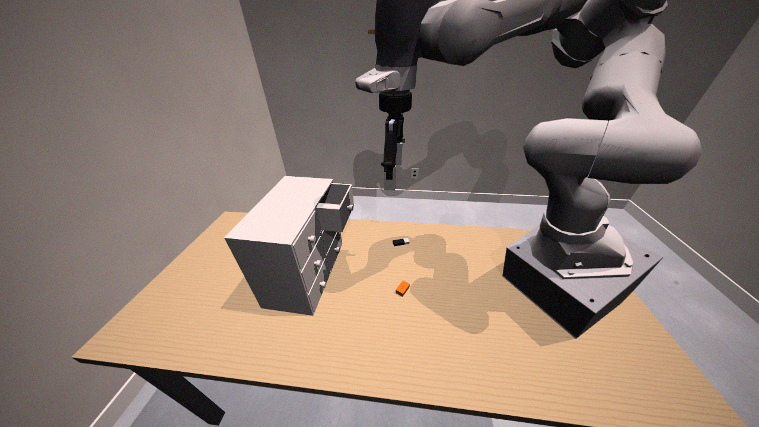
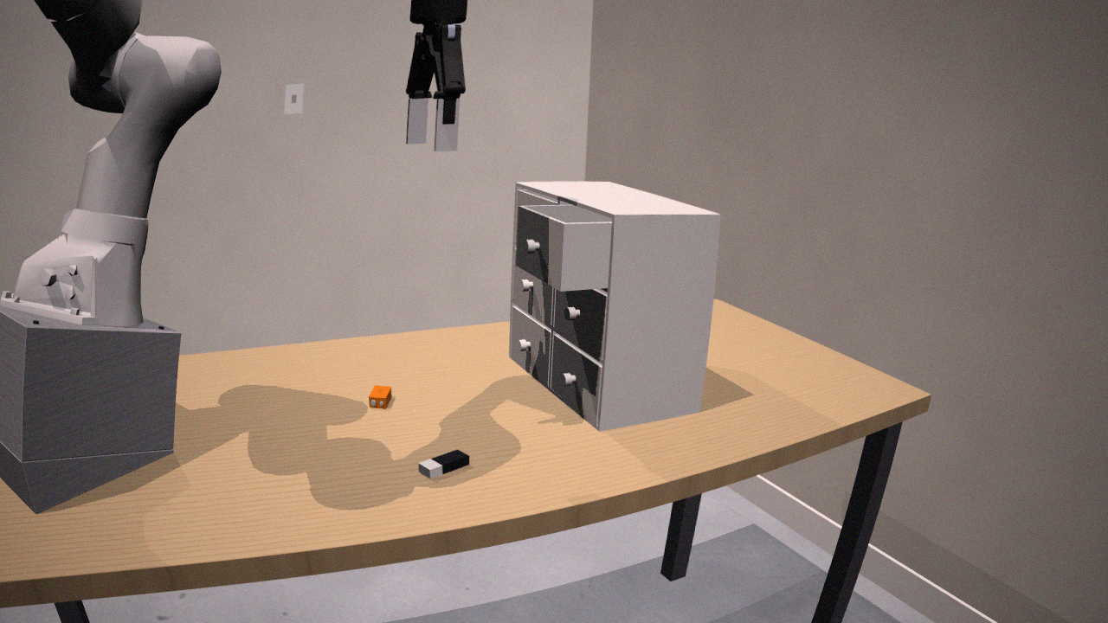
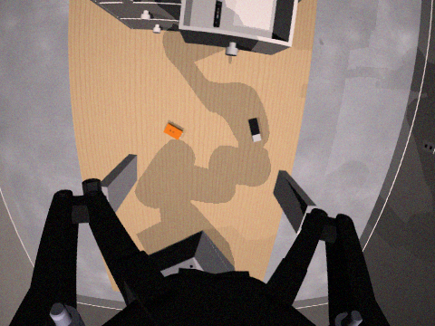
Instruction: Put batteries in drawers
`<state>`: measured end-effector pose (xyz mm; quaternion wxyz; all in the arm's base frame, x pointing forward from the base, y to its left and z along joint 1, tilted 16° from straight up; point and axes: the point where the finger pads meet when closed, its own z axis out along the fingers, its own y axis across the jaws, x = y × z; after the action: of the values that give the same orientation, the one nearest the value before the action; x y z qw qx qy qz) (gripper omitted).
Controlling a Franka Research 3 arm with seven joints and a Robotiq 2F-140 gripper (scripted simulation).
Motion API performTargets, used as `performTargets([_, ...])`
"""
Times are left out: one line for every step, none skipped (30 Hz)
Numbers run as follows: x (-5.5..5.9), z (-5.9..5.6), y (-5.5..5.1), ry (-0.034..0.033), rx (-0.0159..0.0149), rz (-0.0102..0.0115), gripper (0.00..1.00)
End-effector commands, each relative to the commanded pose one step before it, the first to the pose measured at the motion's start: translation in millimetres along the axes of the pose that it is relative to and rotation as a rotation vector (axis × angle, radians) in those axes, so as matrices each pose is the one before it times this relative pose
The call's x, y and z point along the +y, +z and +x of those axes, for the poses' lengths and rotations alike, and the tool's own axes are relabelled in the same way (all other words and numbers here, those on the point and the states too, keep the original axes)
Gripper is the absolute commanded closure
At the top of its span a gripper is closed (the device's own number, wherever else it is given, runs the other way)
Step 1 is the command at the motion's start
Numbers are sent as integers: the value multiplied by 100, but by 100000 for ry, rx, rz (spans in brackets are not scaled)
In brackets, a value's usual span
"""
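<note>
The AAA battery [image 3: 217, 14], a thin dark stick, lies in the pulled-out top right drawer [image 1: 331, 216] [image 2: 586, 255] [image 3: 254, 43] of the white chest [image 1: 276, 207] [image 2: 658, 310]. The drawer sticks well out of the front and looks level. The other drawers look pushed in, including the bottom right one [image 2: 584, 391]. The orange nine-volt battery [image 1: 402, 287] [image 2: 379, 396] [image 3: 173, 130] lies on the table in front of the chest, its terminals facing mostly towards the chest's right side. My gripper [image 1: 389, 179] [image 2: 431, 133] [image 3: 207, 175] is open and empty, pointing down high above the table.
A black and white block [image 1: 401, 241] [image 2: 443, 463] [image 3: 255, 129] lies on the table [image 1: 212, 340] [image 2: 255, 534], towards the chest's right side from the nine-volt battery. The robot's base block [image 1: 541, 289] [image 2: 96, 387] stands opposite the drawer fronts.
</note>
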<state>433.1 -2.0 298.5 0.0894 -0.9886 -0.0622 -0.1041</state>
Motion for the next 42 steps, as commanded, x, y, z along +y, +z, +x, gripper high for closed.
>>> performTargets([-31,-241,-284,10355,318,153,0])
performTargets([53,-144,-135,5100,135,15,0])
performTargets([0,0,0,0,0,0,0])
performTargets([0,0,0,0,0,0,0])
performTargets([70,-167,-152,6100,151,22,0])
performTargets([90,-188,-167,7039,163,30,0])
performTargets([112,-203,-172,7952,165,38,0])
performTargets([0,0,0,0,0,0,0])
performTargets([137,-212,-172,7746,143,-9,0])
performTargets([0,0,0,1030,17,54,0])
performTargets([0,0,0,0,0,0,0])
performTargets([164,-215,-166,8519,140,-19,0])
performTargets([0,0,0,992,10,68,0])
performTargets([0,0,0,0,0,0,0])
performTargets([192,-210,-155,8491,123,-75,0])
performTargets([0,0,0,1668,11,125,0])
performTargets([0,0,0,0,0,0,0])
performTargets([219,-198,-137,8007,109,-162,0])
performTargets([0,0,0,2717,2,209,0])
performTargets([0,0,0,0,0,0,0])
performTargets([0,0,0,0,0,0,0])
performTargets([245,-178,-113,9690,106,-74,0])
performTargets([0,0,0,1522,-12,114,0])
performTargets([267,-153,-91,5296,127,-376,0])
performTargets([0,0,0,3551,-25,196,0])
performTargets([0,0,0,2759,-43,205,0])
performTargets([286,-120,-60,4381,194,-481,0])
performTargets([0,0,0,3588,-56,191,0])
performTargets([0,0,0,3587,-93,260,0])
performTargets([300,-84,-33,3675,259,-534,0])
performTargets([0,0,0,3610,-75,175,0])
performTargets([0,0,0,3600,-115,236,0])
performTargets([0,0,0,1708,-71,134,0])
performTargets([307,-41,1,5385,278,-460,0])
performTargets([0,0,0,3606,-119,190,0])
performTargets([0,0,0,3416,-153,227,0])
performTargets([0,0,0,0,0,0,0])
performTargets([0,0,0,0,0,0,0])
performTargets([308,3,28,9549,146,-204,0])
performTargets([0,0,0,2982,-128,150,0])
performTargets([300,48,60,4175,338,-385,0])
performTargets([0,0,0,3645,-106,105,0])
